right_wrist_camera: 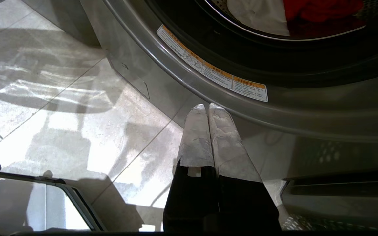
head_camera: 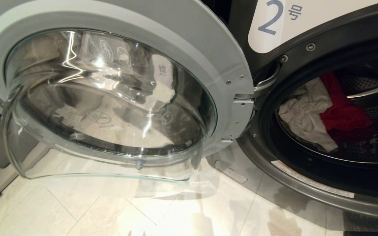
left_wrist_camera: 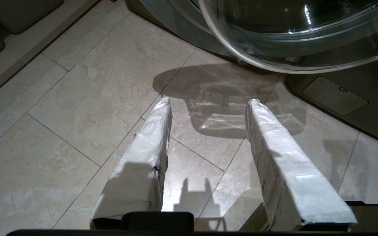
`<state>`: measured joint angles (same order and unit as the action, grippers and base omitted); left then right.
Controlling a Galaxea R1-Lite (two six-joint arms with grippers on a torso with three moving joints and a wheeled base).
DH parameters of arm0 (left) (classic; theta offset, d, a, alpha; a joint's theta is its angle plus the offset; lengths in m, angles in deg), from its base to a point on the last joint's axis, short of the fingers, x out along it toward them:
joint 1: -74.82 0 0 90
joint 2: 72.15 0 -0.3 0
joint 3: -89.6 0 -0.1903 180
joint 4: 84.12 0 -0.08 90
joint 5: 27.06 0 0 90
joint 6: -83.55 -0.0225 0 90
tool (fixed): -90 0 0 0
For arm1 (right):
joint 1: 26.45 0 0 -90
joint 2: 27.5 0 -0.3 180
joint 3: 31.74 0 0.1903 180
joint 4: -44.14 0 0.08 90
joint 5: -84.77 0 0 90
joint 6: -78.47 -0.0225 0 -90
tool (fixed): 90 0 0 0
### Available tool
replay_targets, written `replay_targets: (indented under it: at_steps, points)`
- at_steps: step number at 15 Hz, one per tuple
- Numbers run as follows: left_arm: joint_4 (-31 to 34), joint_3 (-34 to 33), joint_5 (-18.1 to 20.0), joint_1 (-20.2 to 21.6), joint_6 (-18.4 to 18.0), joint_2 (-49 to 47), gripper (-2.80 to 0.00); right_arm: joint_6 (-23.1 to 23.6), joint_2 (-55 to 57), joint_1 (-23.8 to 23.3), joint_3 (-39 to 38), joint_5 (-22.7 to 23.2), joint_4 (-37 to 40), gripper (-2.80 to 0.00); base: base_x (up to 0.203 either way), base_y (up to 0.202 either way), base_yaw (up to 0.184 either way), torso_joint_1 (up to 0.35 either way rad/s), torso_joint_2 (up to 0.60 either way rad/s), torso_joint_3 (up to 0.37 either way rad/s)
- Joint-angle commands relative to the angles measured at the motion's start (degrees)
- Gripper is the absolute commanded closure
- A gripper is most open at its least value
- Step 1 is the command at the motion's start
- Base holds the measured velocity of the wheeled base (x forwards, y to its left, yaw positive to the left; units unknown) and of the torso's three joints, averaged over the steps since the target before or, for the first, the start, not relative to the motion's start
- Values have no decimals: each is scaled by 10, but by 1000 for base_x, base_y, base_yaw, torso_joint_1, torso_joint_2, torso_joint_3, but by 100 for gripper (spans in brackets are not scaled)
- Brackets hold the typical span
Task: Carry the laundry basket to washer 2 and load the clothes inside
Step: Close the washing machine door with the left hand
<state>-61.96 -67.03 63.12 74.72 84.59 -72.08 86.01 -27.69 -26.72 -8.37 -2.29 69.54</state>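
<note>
While the right hand (right_wrist_camera: 207, 108) hangs clenched and empty below washer 2 (head_camera: 307, 193), its white garment (head_camera: 302, 114) near the drum lip could slip out; left hand (left_wrist_camera: 208, 103) is released.

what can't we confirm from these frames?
- Yellow-orange garment: none seen; only the white garment and red garment show in washer 2, and the head view's right edge cuts the drum.
- Laundry basket: only a perforated corner shows, cropped by the right wrist view's edge, so its contents are hidden.
- Neither gripper appears in the head view.
</note>
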Motion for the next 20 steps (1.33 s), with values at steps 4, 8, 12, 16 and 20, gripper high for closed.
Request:
replay_targets:
  at_steps: [4,8,12,16,20]
  points:
    - [1,-4,0,0,-2,-1,0,-1,3,0,-4,0,0,0,0,0,0,0,0,0]
    - [0,-4,0,0,0,-1,0,-2,3,0,-4,0,1,0,0,0,0,0,0,0]
    - [0,-4,0,0,-1,-1,0,5,3,0,-5,0,2,0,0,0,0,2,0,56]
    - [0,-4,0,0,-1,-1,0,-2,3,0,-4,-14,3,0,0,0,0,2,4,193]
    - [0,-4,0,0,2,-1,0,-2,3,0,-5,-14,3,0,0,0,0,3,4,198]
